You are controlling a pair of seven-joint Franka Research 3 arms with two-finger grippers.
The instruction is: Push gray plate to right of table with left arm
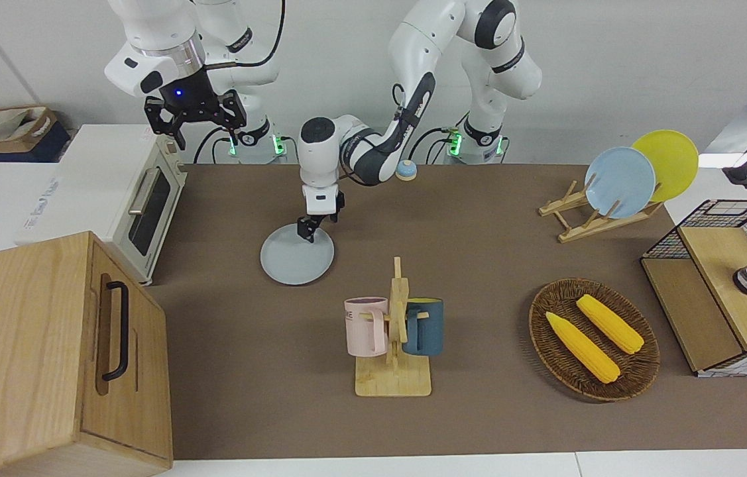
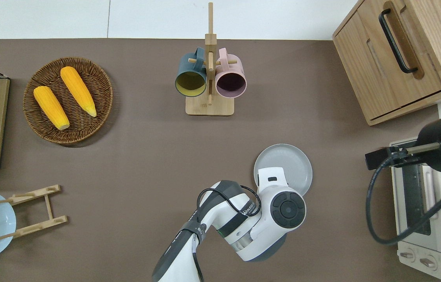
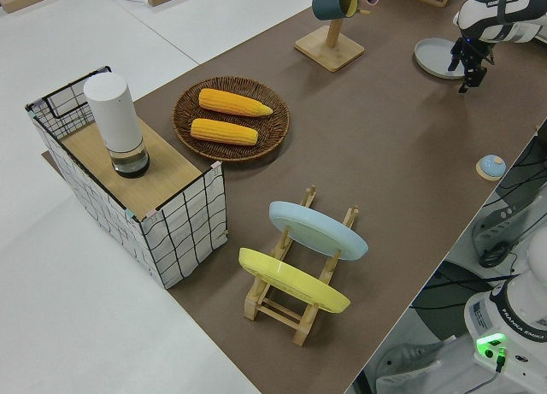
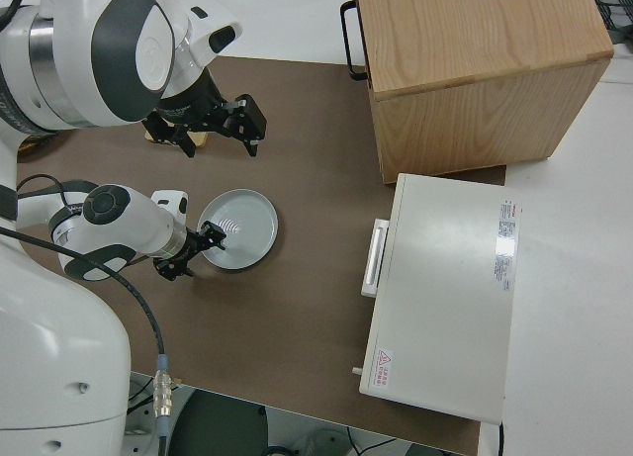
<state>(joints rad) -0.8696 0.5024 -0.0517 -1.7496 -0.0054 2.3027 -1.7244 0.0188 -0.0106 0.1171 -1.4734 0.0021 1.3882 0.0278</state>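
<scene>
The gray plate (image 1: 297, 258), round, shallow and pale, lies flat on the matte brown table (image 1: 479, 265), between the wooden mug stand (image 1: 394, 344) and the robots, toward the right arm's end near the white toaster oven (image 1: 124, 199). The left arm's small black gripper (image 1: 310, 228) stands low at the plate's rim on the robot-side edge, apparently touching it; its fingers stand wide open. The right gripper (image 1: 194, 112) is parked, fingers spread and holding nothing. The push probably runs toward the oven.
</scene>
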